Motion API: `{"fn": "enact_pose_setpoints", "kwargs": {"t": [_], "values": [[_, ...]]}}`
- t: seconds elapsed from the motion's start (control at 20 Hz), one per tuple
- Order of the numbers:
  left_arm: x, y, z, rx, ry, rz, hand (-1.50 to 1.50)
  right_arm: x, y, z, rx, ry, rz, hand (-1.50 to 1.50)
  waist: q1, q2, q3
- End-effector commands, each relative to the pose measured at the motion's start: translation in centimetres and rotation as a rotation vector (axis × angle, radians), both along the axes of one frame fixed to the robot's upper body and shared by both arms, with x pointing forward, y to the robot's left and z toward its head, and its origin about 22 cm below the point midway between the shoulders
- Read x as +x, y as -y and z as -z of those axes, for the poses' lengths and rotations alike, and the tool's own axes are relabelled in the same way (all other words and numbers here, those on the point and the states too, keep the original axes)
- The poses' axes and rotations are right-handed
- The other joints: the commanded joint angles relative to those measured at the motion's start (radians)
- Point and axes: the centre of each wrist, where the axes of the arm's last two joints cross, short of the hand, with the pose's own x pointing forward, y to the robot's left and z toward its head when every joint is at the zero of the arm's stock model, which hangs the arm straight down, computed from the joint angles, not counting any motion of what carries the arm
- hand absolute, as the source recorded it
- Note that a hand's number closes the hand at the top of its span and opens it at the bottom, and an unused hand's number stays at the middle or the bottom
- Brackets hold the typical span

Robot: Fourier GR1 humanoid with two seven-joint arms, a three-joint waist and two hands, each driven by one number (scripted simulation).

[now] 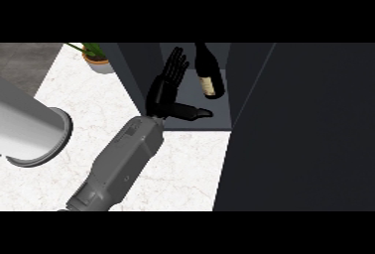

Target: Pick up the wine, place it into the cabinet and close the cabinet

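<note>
The wine bottle (207,69) is dark with a tan label and sits inside the dark cabinet (192,121), its neck pointing to the top of the view. My left hand (165,89) is just left of the bottle at the cabinet's left wall. It is open, with fingers straight and pointing up and the thumb sticking out to the right below the bottle. A narrow gap shows between the fingers and the bottle. The grey forearm comes in from the lower left. My right hand does not show.
A wide dark cabinet door (300,139) stands open and fills the right side. A large grey cylinder (29,129) stands on the white marble counter (187,168) at the left. A potted plant (97,60) stands at the back left.
</note>
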Motion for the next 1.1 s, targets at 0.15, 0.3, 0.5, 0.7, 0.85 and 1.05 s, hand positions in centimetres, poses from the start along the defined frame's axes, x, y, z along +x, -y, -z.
{"fn": "enact_pose_setpoints", "kwargs": {"t": [0.15, 0.3, 0.5, 0.7, 0.85, 1.05], "values": [[-6.0, 0.2, 3.1, -0.036, -0.038, 0.02, -1.5, -2.1, 0.3, -4.3, 0.091, 0.018, -0.029, -1.5, 0.018, 0.002, 0.0], [-7.0, -0.3, 2.1, -0.042, -0.02, 0.014, -1.5, -3.0, 0.2, -5.3, 0.109, 0.019, -0.025, -1.5, 0.01, 0.002, 0.0], [-10.4, 0.0, 2.5, -0.075, -0.043, 0.004, -1.5, -2.8, 0.1, -4.8, 0.081, 0.023, -0.044, -1.5, 0.003, 0.006, 0.0], [-11.3, -5.0, 1.8, -0.081, -0.044, -0.006, -1.5, -3.0, 0.6, -5.8, 0.057, 0.028, -0.05, -1.5, 0.0, 0.01, 0.0], [-13.3, -5.6, 2.3, -0.137, -0.056, 0.01, -1.5, -2.1, 0.3, -4.3, 0.006, 0.017, -0.078, -1.5, -0.001, 0.013, 0.0], [-13.9, -8.4, 1.9, -0.123, -0.042, -0.003, -1.5, -1.9, 0.3, -3.8, -0.013, 0.004, -0.153, -1.5, -0.005, 0.014, 0.001]]}}
